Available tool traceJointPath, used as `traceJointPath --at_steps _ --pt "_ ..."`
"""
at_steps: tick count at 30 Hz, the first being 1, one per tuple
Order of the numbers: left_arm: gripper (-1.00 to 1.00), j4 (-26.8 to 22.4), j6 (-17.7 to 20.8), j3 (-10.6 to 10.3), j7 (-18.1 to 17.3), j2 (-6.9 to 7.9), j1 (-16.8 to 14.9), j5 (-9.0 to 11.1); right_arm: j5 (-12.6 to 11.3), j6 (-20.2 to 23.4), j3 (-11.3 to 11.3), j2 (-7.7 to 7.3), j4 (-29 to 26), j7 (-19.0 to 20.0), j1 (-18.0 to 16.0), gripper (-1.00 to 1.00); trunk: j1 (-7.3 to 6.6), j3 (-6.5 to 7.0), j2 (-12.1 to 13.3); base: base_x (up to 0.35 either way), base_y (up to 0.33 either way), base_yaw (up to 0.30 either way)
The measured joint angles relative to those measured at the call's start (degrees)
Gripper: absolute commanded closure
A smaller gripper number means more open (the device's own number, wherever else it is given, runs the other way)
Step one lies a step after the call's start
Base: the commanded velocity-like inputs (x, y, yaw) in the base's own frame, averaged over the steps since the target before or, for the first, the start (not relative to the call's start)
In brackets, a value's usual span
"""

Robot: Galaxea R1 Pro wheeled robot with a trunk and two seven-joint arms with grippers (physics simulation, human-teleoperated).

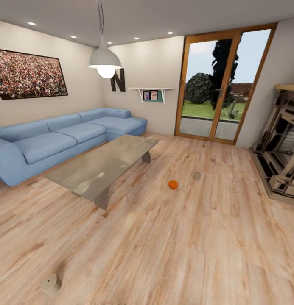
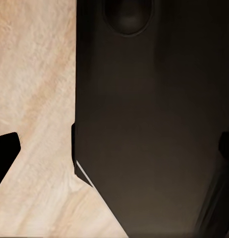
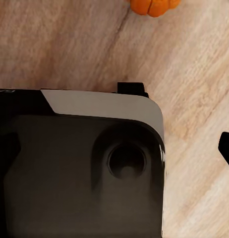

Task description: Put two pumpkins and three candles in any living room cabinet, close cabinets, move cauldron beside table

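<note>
1. At the far left of the head view a blue sofa point(image 1: 66, 137) runs along the wall under a wide framed picture point(image 1: 29, 74), with its chaise end turning toward the glass door point(image 1: 221, 82).
2. Near the lower left edge, a short cream candle point(image 1: 50, 283) lies on the light plank floor point(image 1: 172, 250), well apart from everything else.
3. The table point(image 1: 102, 163), glass-topped on dark angled legs, stands just in front of the sofa, below a white pendant lamp point(image 1: 105, 63).
4. Right of the table, an orange pumpkin point(image 1: 173, 184) sits on the bare floor, near the table's right side but not touching it.
5. A little further right and further back, a small tan candle point(image 1: 197, 175) stands on the floor close to the pumpkin.
6. At the right edge stands the fireplace point(image 1: 282, 148).
7. In the left wrist view a dark part of the robot body point(image 2: 154, 124) covers most of the floor; only dark finger edges show, so I cannot tell whether the left gripper is apart or together.
8. In the right wrist view a pumpkin point(image 3: 153, 6) lies on the floor beyond the robot's body point(image 3: 80, 168); the right gripper's state cannot be told either.
</note>
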Motion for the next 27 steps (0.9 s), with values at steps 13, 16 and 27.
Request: traceJointPath --at_steps 13,16,27 --pt "-1.00 0.0 0.1 0.0 0.0 0.08 0.0 0.0 0.0 0.0 0.0 -0.02 0.0 0.0 0.0 -1.00 0.00 0.00 0.0 0.037 0.270 0.286" --pt "-1.00 0.0 0.0 0.0 0.0 0.05 0.0 0.0 0.0 0.0 0.0 -0.11 0.0 0.0 0.0 -1.00 0.00 0.00 0.0 0.228 0.222 0.123" --pt "-1.00 0.0 0.1 0.0 0.0 0.00 0.0 0.0 -0.2 0.1 -0.1 -0.35 0.0 0.4 0.0 -1.00 0.00 0.00 0.0 0.272 0.169 -0.081"
